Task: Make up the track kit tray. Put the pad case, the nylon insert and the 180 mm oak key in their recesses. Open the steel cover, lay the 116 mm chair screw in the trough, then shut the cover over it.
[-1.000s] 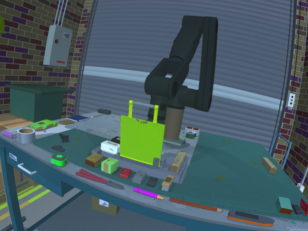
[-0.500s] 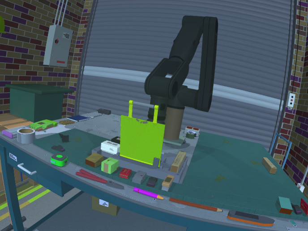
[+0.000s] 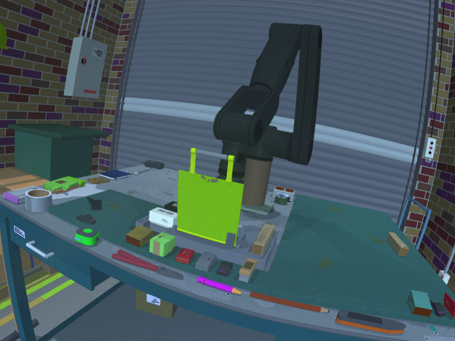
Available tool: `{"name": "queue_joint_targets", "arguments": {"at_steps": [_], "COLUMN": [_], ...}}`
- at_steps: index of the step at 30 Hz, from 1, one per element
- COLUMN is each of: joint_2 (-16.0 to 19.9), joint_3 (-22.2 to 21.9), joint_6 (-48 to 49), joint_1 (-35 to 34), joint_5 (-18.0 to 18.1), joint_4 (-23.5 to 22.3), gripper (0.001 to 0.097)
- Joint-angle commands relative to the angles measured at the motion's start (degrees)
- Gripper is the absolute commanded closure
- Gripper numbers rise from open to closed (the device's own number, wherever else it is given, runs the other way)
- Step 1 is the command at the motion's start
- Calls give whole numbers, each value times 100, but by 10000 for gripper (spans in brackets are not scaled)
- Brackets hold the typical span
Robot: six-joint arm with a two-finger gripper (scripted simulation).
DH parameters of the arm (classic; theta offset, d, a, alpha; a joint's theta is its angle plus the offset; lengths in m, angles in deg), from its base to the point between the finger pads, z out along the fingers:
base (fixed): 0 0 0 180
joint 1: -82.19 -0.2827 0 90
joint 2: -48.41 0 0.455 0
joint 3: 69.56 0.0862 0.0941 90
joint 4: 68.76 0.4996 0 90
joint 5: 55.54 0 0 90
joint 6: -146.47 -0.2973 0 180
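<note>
My gripper (image 3: 228,169) is behind the upright cover, at its grey handle bar (image 3: 212,154), and the cover hides its fingers. The yellow-green steel cover (image 3: 209,211) stands open, nearly vertical, on the grey tray (image 3: 217,238) in the middle of the bench. The trough behind it is hidden. An oak key (image 3: 263,238) lies in the tray to the right of the cover, and a white case (image 3: 162,216) sits on the tray's left part. A second oak block (image 3: 397,243) lies far right on the mat. My gripper is open and holds nothing.
The bench's front edge carries red pliers (image 3: 145,263), a magenta marker (image 3: 218,285), a brown pencil (image 3: 288,302) and an orange-edged tool (image 3: 370,322). Small boxes (image 3: 161,244) line the tray's front. A tape roll (image 3: 38,200) and a green cabinet (image 3: 55,149) stand left.
</note>
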Motion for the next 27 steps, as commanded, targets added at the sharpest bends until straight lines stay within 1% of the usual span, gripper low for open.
{"name": "queue_joint_targets", "arguments": {"at_steps": [1,6,17,27], "joint_2": [-16,-128,-493,-574], "joint_3": [-9,-27,-100,-120], "joint_6": [0,0,0,0], "joint_1": [0,0,0,0], "joint_5": [-11,-136,-574,-681], "joint_4": [0,0,0,0], "gripper": [601,601,601,601]}}
